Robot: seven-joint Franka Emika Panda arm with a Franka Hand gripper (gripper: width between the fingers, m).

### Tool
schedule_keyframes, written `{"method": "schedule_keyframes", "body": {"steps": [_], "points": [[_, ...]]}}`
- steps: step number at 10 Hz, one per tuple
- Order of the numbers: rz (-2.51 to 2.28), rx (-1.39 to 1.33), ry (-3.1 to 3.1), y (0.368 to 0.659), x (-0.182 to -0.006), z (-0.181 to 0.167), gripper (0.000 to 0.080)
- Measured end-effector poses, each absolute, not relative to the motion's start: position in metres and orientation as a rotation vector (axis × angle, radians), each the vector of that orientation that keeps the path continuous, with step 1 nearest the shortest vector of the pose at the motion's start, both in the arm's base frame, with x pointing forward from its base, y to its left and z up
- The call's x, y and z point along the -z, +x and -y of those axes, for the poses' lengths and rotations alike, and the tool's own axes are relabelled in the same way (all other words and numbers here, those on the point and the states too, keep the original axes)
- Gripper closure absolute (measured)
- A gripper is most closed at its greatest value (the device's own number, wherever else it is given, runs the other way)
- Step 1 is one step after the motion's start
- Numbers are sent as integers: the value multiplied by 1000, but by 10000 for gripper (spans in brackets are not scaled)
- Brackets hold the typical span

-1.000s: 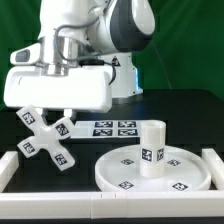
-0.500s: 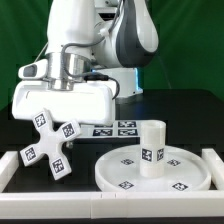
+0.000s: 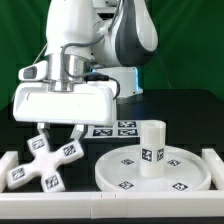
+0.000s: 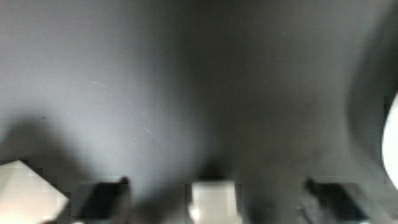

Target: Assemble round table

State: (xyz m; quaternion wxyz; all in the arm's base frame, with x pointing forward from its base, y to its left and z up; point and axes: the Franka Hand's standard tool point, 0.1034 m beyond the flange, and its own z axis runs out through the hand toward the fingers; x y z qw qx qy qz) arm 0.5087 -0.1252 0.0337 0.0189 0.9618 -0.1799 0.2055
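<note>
When read from the near edge outward, starts with the white border rail [image 3: 110, 194], along 6 o'clock of the exterior view and turning up at 8 and 4 o'clock. Just behind it, at 8 o'clock: the cross-shaped base [image 3: 42, 166], white, with black-and-white square tags on its arms. Lies tilted like an X, low against the rail's corner; impossible to tell whether resting on the rail or on the black table [image 3: 190, 115]. At 5 o'clock, apart from the base: the round disc [image 3: 106, 172], flat on the table, rim up, several tags on its face. Carries the short leg [image 3: 151, 148], upright near the disc's middle, one tag facing the camera. At 12 o'clock from the base, close above it: the gripper [image 3: 59, 132], under a broad white housing, with fingers [image 3: 43, 130] spread wide and tips just over the base's two upper arms; contact not clear from this side. From the wrist view, heavily blurred: two dark fingertips [image 4: 107, 198] well apart, a white piece [image 4: 212, 198] between them with a dark gap on either side, so jaws open and clamped on nothing visible. Farther back, at 11 o'clock from the disc: the marker board [image 3: 114, 128], flat on the table, partly hidden by the gripper. Farthest, toward 12 o'clock: the white arm [image 3: 95, 35] before a green backdrop [image 3: 190, 40].
</note>
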Motion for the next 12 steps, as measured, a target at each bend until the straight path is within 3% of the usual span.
{"method": "schedule_keyframes", "body": {"steps": [3,5,7,8,12], "points": [[552,-620,2999,499,-38,117,154],[532,-556,3070,503,-59,110,151],[451,-527,3136,529,-90,105,151],[414,-546,3134,542,-95,109,151],[417,-585,3103,543,-93,114,151]]}}
